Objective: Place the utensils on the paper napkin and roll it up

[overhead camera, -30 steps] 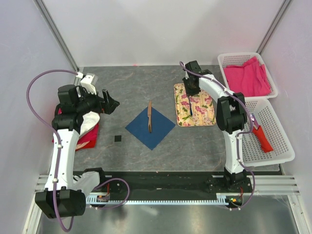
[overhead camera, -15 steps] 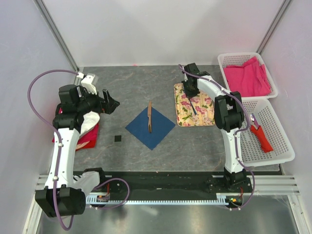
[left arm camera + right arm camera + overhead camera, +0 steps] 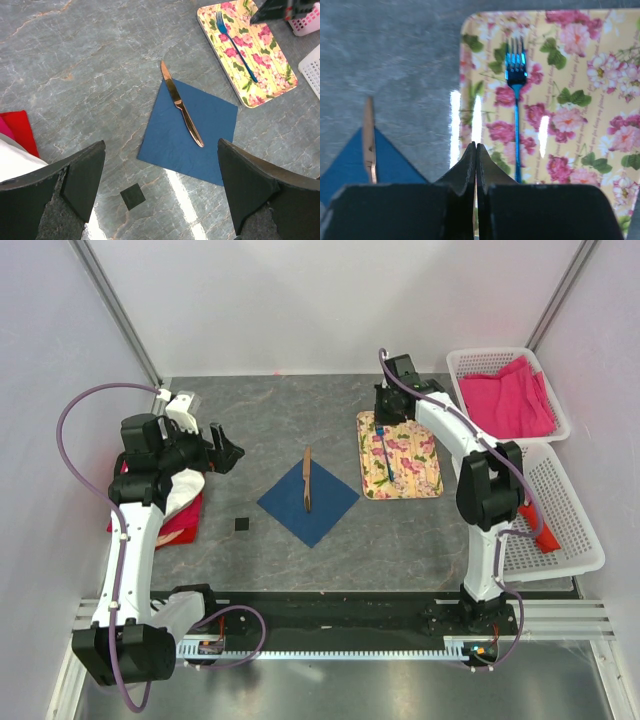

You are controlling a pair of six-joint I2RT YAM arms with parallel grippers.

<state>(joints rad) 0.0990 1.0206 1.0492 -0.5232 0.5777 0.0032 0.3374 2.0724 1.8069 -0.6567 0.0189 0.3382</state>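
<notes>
Right gripper [image 3: 476, 146] pinched fully shut on nothing above the floral mat [image 3: 580, 75] — the blue fork [image 3: 516, 100] lies flat on the mat just beside its tips. Left gripper [image 3: 225, 452] gapes wide, empty. A copper knife [image 3: 307, 478] rests on the blue napkin [image 3: 328, 502]

Top cam looks down on the whole bench [image 3: 270, 420]; left wrist sees the floral mat [image 3: 270, 55] from afar, right wrist sits close above it.

White arms [image 3: 120, 550], black joints [image 3: 150, 435], purple cables [image 3: 60, 418]
</notes>
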